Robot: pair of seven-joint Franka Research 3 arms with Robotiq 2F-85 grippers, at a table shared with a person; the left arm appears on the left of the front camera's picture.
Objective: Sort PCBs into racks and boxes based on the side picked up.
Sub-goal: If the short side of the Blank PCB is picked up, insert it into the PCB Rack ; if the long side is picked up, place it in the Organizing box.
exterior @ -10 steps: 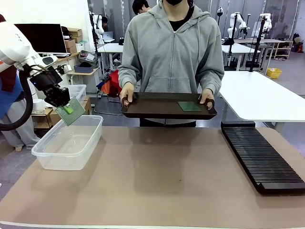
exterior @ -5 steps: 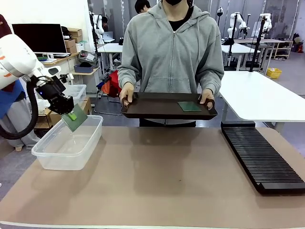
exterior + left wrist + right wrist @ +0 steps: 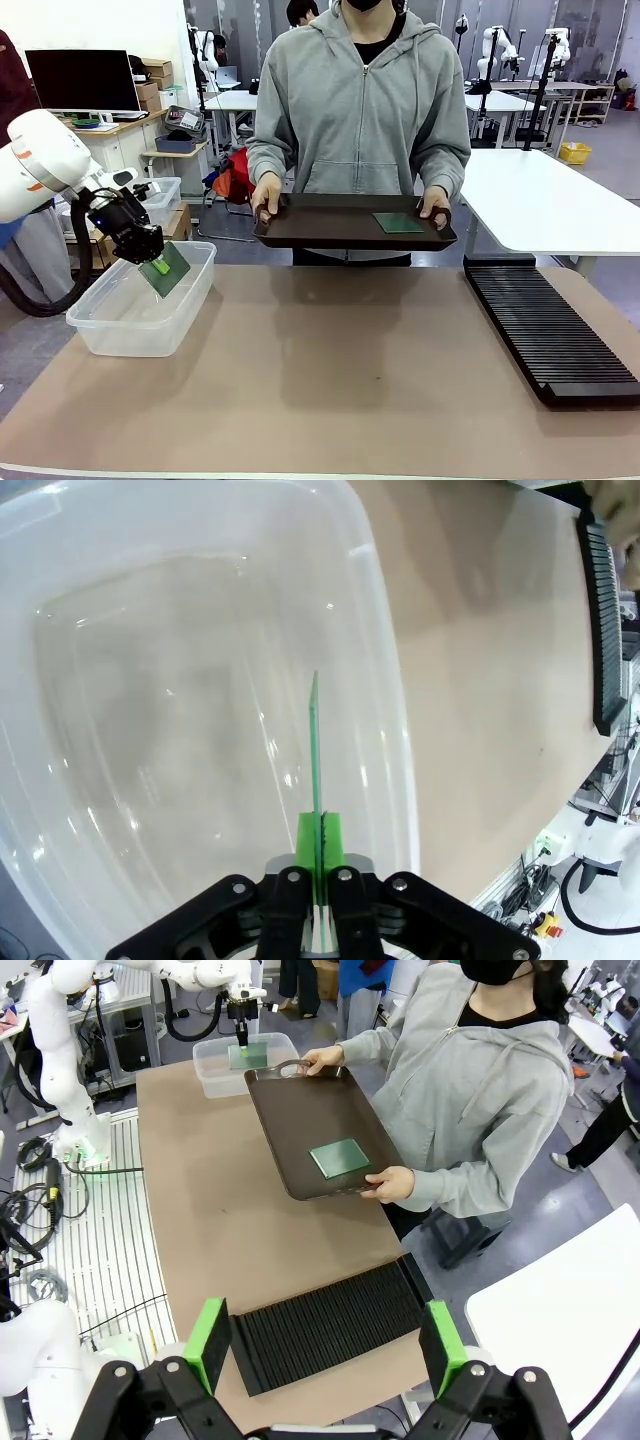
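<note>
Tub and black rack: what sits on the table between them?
Nothing: in the front view the table between tub and rack is bare.

On the table (image 3: 330,380) the box (image 3: 140,310) sits at the left and the rack (image 3: 548,330) at the right, well apart. Behind them a person holds a tray (image 3: 320,222) with one PCB (image 3: 398,222) on its right part, and another PCB (image 3: 168,270) hangs tilted over the box

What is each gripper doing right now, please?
Left gripper: shut on a PCB over the box.
Right gripper: open, holding nothing.
</note>
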